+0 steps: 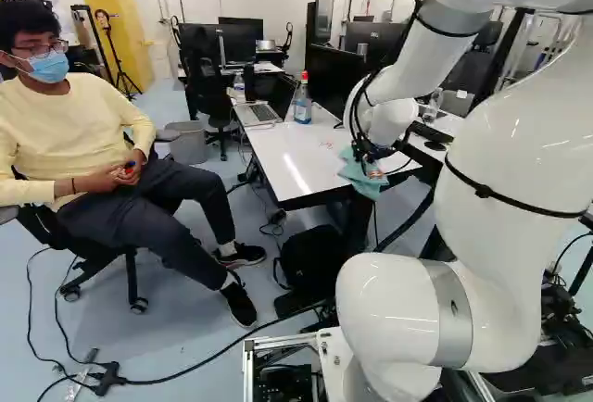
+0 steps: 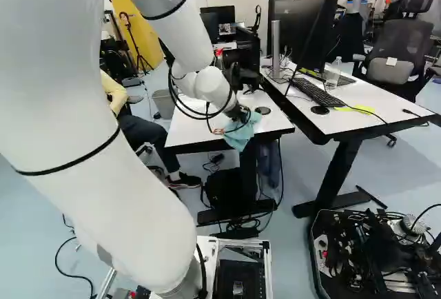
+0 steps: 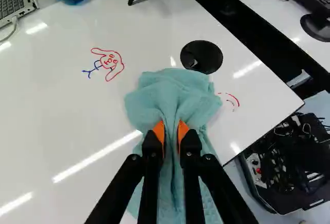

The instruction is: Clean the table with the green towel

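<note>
Your arm (image 1: 510, 138) reached over the worktop (image 3: 56, 115), its hand (image 3: 171, 131) pinching the bunched towel (image 3: 172, 87), likely to wipe the red marks (image 3: 237, 100) alongside.

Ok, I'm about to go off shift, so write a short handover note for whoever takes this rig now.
Gripper: shut on the green towel, which is bunched between its fingers.
Towel: at the table's edge, close to the black disc.
Done: towel gripped and brought to the table. How much has been wiped, I can't tell.
Left: the red and blue drawing, and the broken red arcs beside the towel. Whatever is under the cloth is hidden.
Also on the table: laptop and bottle; probably best to wipe around them.
</note>
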Motion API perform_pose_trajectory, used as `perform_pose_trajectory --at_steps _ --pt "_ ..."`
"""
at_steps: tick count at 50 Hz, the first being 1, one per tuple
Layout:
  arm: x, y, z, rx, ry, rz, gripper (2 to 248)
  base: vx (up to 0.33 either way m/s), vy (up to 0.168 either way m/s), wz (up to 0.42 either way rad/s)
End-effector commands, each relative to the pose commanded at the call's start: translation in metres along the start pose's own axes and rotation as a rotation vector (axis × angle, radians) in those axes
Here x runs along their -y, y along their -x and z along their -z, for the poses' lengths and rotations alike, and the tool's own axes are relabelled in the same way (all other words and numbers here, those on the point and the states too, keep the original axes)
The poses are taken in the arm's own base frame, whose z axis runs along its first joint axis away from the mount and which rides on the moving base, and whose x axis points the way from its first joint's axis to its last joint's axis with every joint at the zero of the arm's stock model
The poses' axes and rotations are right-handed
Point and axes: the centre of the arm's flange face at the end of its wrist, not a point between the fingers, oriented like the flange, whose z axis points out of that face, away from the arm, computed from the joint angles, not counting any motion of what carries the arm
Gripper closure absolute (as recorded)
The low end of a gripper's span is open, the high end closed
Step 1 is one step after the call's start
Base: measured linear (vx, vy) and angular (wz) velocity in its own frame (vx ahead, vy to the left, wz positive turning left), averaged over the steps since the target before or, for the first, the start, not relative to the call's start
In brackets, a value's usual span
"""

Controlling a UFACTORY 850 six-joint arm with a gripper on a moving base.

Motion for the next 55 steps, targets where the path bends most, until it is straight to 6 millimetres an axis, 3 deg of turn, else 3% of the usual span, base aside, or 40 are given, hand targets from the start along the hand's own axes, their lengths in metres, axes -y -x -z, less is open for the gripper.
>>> perform_pose_trajectory --at_steps 35,55 --pt "-0.056 -0.011 -0.008 -0.005 0.082 -0.097 200 0.0 0.0 0.0" --pt "-0.082 -0.033 -0.025 -0.013 0.115 -0.134 200 0.0 0.0 0.0"
